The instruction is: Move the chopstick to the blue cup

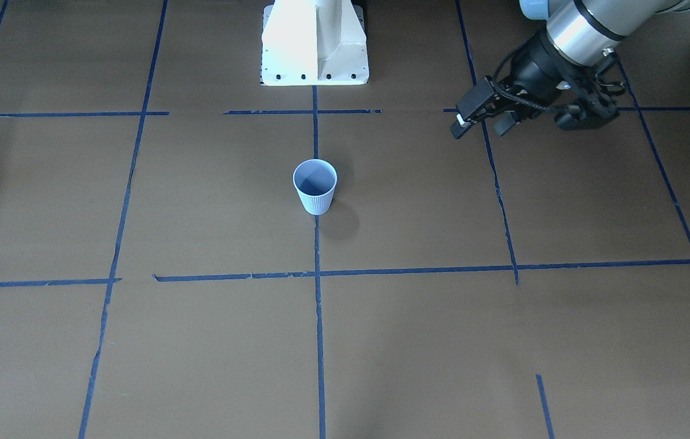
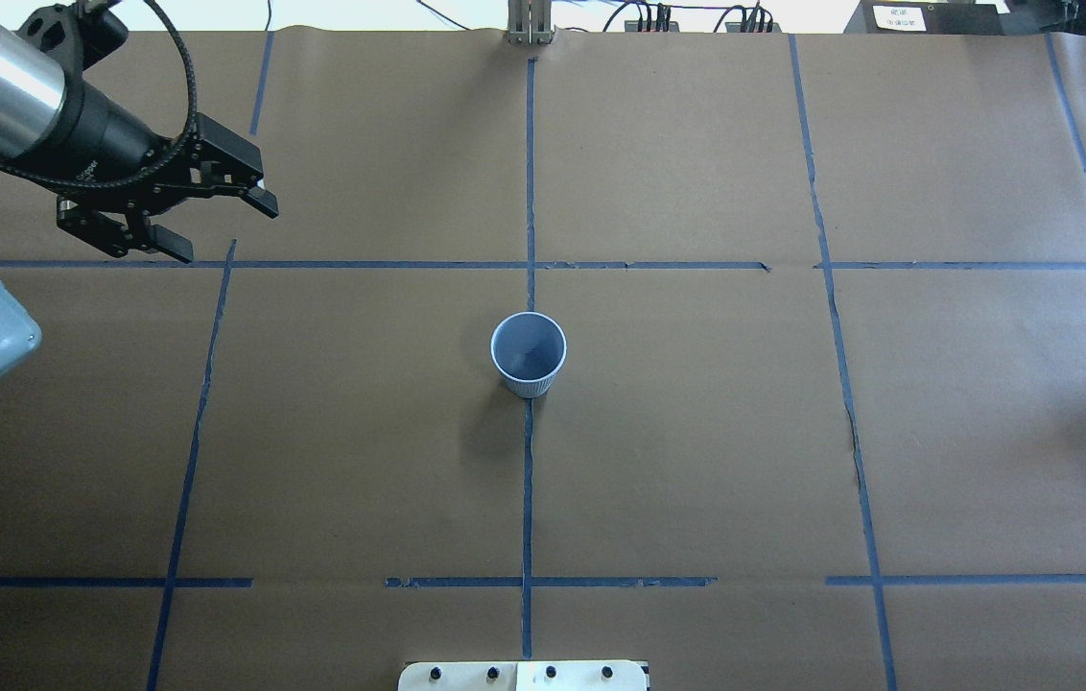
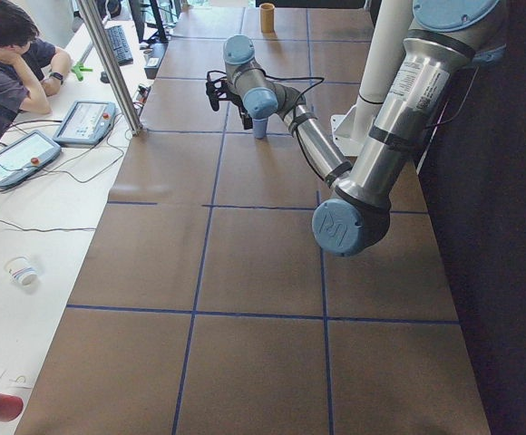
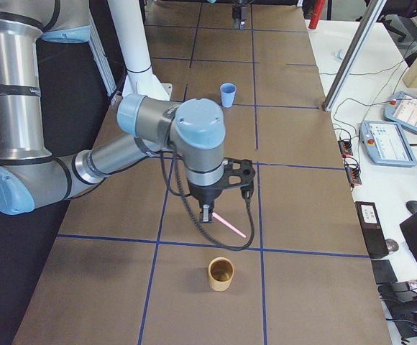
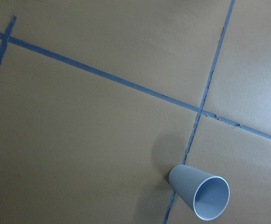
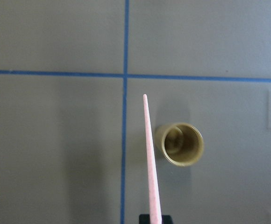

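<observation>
The pale blue ribbed cup stands upright and empty at the table's middle, on a tape line; it also shows in the overhead view, the right exterior view and the left wrist view. My left gripper is open and empty, held above the table far to the cup's left; the front view shows it too. My right gripper is shut on the salmon-pink chopstick, which sticks out over the table beside a tan cup. In the right wrist view the chopstick points away from the gripper.
An upright tan cup stands at the table's right end, just past the chopstick's tip; the right wrist view shows it too. The white robot base is at the table's edge. An operator sits at a side table with tablets.
</observation>
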